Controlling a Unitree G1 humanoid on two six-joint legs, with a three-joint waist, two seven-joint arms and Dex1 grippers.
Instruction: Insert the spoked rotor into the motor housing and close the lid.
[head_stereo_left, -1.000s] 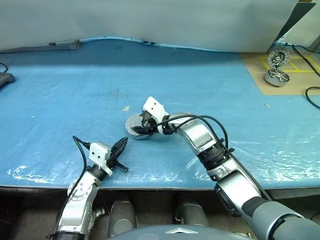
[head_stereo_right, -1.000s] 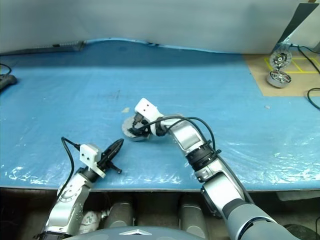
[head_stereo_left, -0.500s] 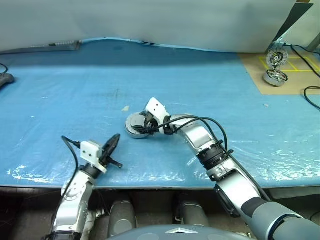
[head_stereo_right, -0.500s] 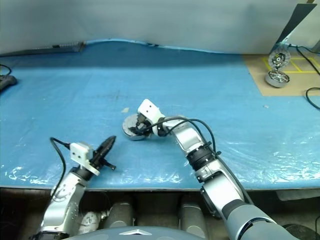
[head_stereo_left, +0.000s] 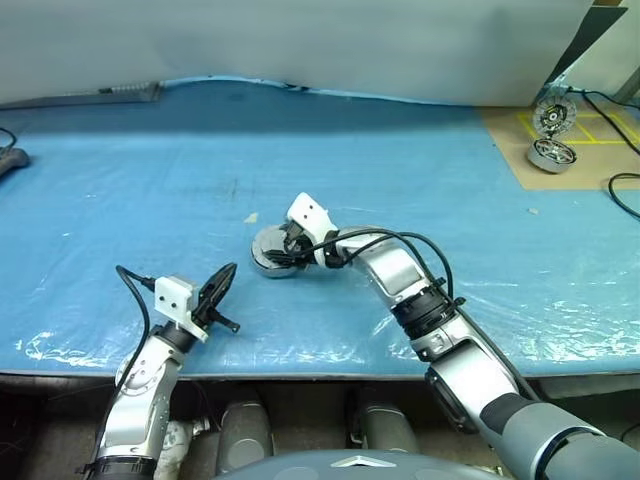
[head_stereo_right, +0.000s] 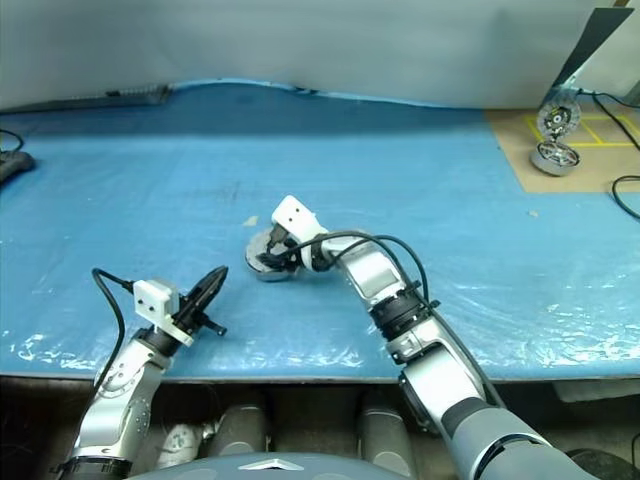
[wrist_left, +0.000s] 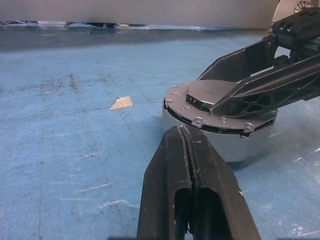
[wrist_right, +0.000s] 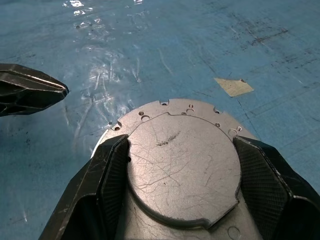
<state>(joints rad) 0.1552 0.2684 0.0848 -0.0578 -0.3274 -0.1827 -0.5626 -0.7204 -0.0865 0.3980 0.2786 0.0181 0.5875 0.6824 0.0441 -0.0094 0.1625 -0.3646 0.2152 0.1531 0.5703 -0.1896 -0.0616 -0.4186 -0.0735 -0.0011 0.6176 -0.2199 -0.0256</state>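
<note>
The motor housing (head_stereo_left: 267, 263), a short silver-grey cup, sits near the middle of the blue table. Its lid (wrist_right: 182, 170) lies flat on top with the plain grey face up. The spoked rotor is hidden. My right gripper (head_stereo_left: 283, 250) reaches over the housing from the right, one black finger (wrist_right: 112, 170) pressed against each side of the lid's raised disc. My left gripper (head_stereo_left: 228, 272) is shut with nothing in it. It hovers near the table's front edge, left of the housing and well apart from it, and its tip (wrist_left: 180, 129) points toward the housing wall (wrist_left: 225, 145).
A second like unit (head_stereo_left: 552, 152) with its lid standing up rests on a cardboard sheet at the far right back. A small tan scrap (head_stereo_left: 252, 216) lies just behind the housing. A dark object (head_stereo_left: 8, 157) sits at the left edge. Black cables run along the right side.
My left arm has drawn back to the left, away from the housing, with the gripper still shut. The right gripper and the housing stay where they were.
</note>
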